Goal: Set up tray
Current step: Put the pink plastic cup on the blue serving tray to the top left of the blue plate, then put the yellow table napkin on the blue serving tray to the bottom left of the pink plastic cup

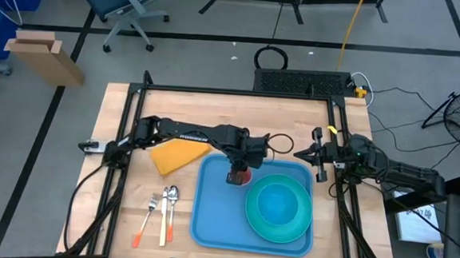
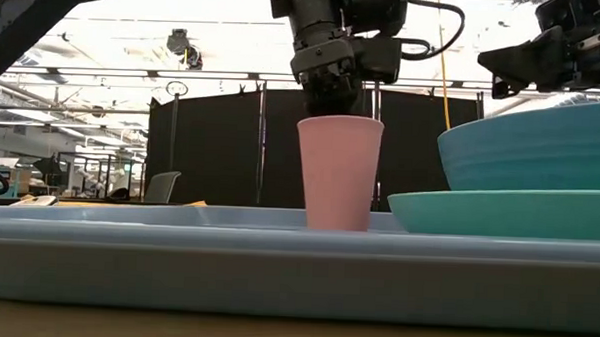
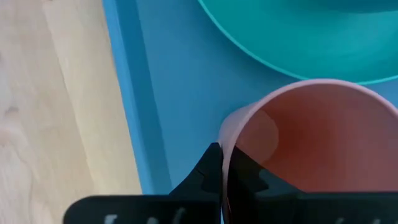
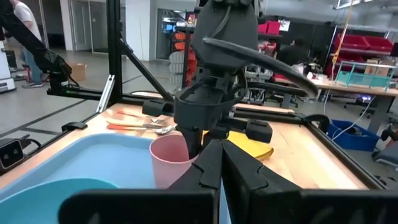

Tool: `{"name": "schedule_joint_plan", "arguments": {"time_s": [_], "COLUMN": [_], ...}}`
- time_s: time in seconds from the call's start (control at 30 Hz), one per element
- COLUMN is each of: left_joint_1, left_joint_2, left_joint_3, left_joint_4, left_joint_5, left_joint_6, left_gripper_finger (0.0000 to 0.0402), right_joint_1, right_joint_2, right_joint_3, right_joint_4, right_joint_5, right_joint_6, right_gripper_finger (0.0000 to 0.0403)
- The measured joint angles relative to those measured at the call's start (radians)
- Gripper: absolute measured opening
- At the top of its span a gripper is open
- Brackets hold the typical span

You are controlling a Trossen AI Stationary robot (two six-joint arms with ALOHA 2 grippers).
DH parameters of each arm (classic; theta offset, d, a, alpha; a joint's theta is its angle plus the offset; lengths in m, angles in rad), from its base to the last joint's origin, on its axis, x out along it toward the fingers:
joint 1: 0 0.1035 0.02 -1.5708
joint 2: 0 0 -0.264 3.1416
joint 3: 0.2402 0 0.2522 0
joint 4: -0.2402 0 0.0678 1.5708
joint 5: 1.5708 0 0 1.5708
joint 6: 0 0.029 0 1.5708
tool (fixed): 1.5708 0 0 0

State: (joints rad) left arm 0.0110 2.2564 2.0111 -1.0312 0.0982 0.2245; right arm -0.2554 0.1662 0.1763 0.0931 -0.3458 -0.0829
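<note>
A pink cup (image 2: 338, 175) stands upright in the far left part of the blue tray (image 1: 213, 216), and my left gripper (image 2: 334, 108) is shut on its rim from above. Beside the cup, a teal bowl (image 1: 277, 202) sits in a round teal plate (image 1: 254, 220) on the tray's right half. The tray's near rim (image 2: 276, 273) hides the cup's base in the low view. My right gripper (image 1: 302, 155) waits shut and empty at the table's right edge, pointing level toward the left arm. My left gripper pinches the cup's wall at the rim (image 3: 225, 134), one finger outside (image 3: 208, 168) and one inside (image 3: 245, 174). The fingers come from above, pointing steeply down. The cup hangs upright, low inside the tray; whether its base rests on the tray floor I cannot tell.
A yellow cloth (image 1: 174, 154) lies on the wooden table just left of the tray. A fork, a spoon and a pale-handled knife (image 1: 161, 213) lie side by side near the front left. Black frame rails run along the table's left, far and right sides.
</note>
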Motion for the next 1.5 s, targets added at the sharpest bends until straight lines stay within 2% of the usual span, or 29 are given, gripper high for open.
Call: {"name": "schedule_joint_plan", "arguments": {"time_s": [0.13, 0.27, 0.5, 0.63, 0.8, 0.93, 1.0, 1.17, 1.33, 1.5], "left_joint_1": [-0.004, -0.005, -0.010, -0.010, -0.010, 0.003, 0.036, 0.224, 0.371, 0.469], "left_joint_2": [0.002, -0.004, -0.013, -0.012, -0.012, -0.014, -0.035, -0.161, -0.258, -0.378], "left_joint_3": [-0.001, -0.005, 0.011, 0.038, 0.196, 0.324, 0.332, 0.210, 0.011, -0.219], "left_joint_4": [0.010, 0.023, 0.043, 0.019, -0.224, -0.498, -0.549, -0.455, -0.316, -0.179], "left_joint_5": [-0.002, -0.001, 0.014, -0.011, -0.079, -0.081, -0.046, 0.057, 0.236, 0.251], "left_joint_6": [-0.017, -0.013, 0.004, 0.013, 0.064, 0.133, 0.144, 0.111, 0.118, 0.169], "left_gripper_finger": [0.0010, 0.0034, 0.0106, 0.0148, 0.0189, 0.0205, 0.0205, 0.0179, 0.0154, 0.0150], "right_joint_1": [0.000, 0.000, 0.000, 0.000, 0.000, 0.000, 0.000, 0.000, 0.000, 0.000], "right_joint_2": [-0.024, -0.027, -0.027, -0.027, -0.027, -0.027, -0.027, -0.027, -0.028, -0.027], "right_joint_3": [-0.009, -0.009, -0.009, -0.010, -0.010, -0.010, -0.010, -0.010, -0.011, -0.011], "right_joint_4": [0.013, 0.006, 0.007, -0.002, -0.001, -0.001, -0.001, -0.019, -0.045, -0.045], "right_joint_5": [0.000, -0.019, -0.029, -0.028, -0.028, -0.027, -0.027, -0.075, -0.101, -0.097], "right_joint_6": [0.001, 0.001, 0.003, 0.003, 0.004, 0.013, 0.015, 0.015, 0.018, 0.018], "right_gripper_finger": [0.0000, 0.0000, 0.0000, 0.0000, 0.0000, 0.0000, 0.0000, 0.0000, 0.0000, 0.0000]}}
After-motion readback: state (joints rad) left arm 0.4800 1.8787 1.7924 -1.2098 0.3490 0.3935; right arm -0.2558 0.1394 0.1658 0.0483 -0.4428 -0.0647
